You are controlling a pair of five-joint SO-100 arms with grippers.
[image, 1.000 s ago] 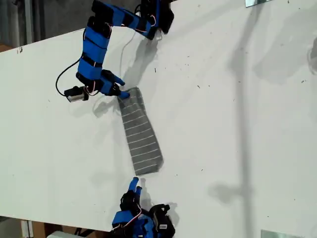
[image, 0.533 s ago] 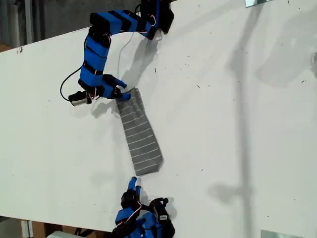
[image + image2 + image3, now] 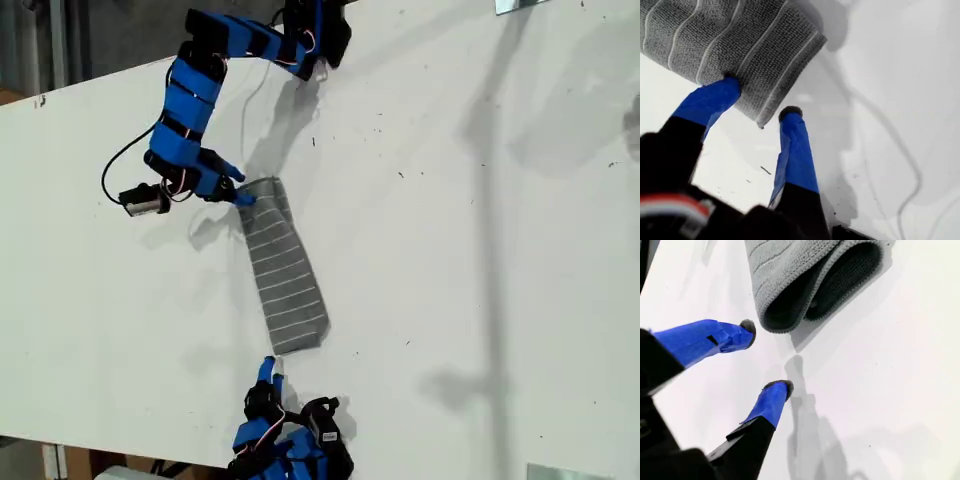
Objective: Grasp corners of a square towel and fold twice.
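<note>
Lying folded into a narrow strip on the white table (image 3: 480, 300), the towel (image 3: 285, 270) runs between the two arms. My first pincer (image 3: 760, 100) stands parted at one end of the strip, one fingertip (image 3: 730, 82) touching the cloth's edge, the other just off a corner (image 3: 760, 122). My second pincer (image 3: 767, 357) stands spread and empty just beside the rolled opposite end, clear of the cloth.

Grey white-striped towel (image 3: 285, 272), blue fingers (image 3: 710, 102)
</note>
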